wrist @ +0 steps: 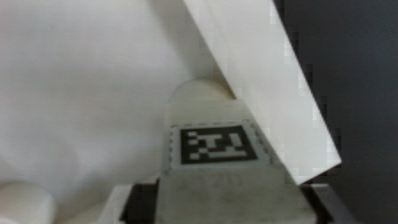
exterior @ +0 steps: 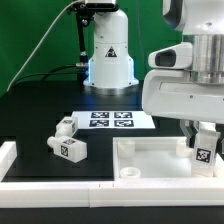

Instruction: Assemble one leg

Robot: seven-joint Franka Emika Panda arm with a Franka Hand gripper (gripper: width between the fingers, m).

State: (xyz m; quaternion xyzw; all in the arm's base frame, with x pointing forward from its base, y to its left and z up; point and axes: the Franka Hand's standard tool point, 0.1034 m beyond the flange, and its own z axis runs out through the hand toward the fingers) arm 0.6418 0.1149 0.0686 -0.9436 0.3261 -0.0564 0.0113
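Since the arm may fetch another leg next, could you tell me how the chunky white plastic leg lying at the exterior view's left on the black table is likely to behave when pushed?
The chunky white plastic leg looks rigid, so it should not flex. It lies on its side on the black table and appears blocky, so it would probably slide rather than roll. Being small, it is likely light and could skid or twist aside.

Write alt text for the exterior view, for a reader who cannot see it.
A white robot arm's claw holds a tagged white leg upright over a white rimmed panel at the exterior view's right. Two more legs lie on the black table near the marker board.
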